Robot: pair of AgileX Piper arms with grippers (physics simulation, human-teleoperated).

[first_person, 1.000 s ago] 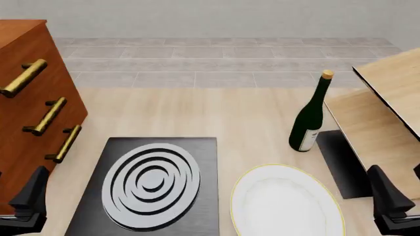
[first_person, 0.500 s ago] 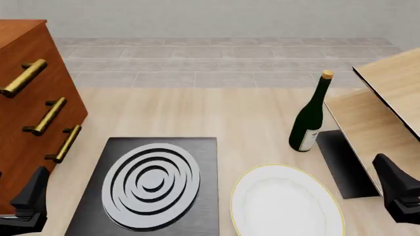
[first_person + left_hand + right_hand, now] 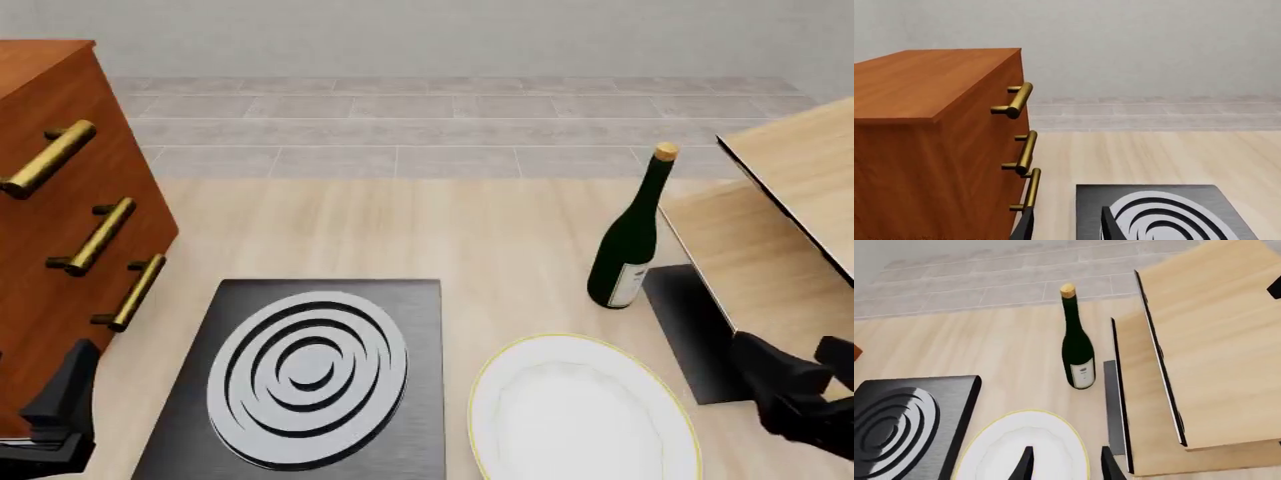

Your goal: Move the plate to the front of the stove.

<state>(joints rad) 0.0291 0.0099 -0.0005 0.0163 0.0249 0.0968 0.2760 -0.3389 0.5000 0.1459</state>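
The plate (image 3: 581, 412), white with a thin gold rim, lies flat on the table just right of the stove (image 3: 400, 300). The stove is a black slab with a grey ringed burner (image 3: 310, 365). My right gripper (image 3: 798, 378) hovers open a little to the right of the plate, with nothing between its fingers. In the right wrist view the plate (image 3: 1014, 440) lies under the right gripper (image 3: 1066, 465). My left gripper (image 3: 60, 405) stays at the stove's left, near the table's front edge. The left wrist view shows this gripper (image 3: 1066, 227) open and empty beside the stove (image 3: 1087, 200).
A dark green bottle (image 3: 630, 240) stands upright behind the plate. A brown cabinet (image 3: 60, 250) with brass handles fills the left side. Slanted wooden boards (image 3: 787, 220) and a plain dark panel (image 3: 694, 330) sit at the right.
My right gripper has shifted left and tilted toward the plate's right edge. The left gripper, plate and bottle have not moved.
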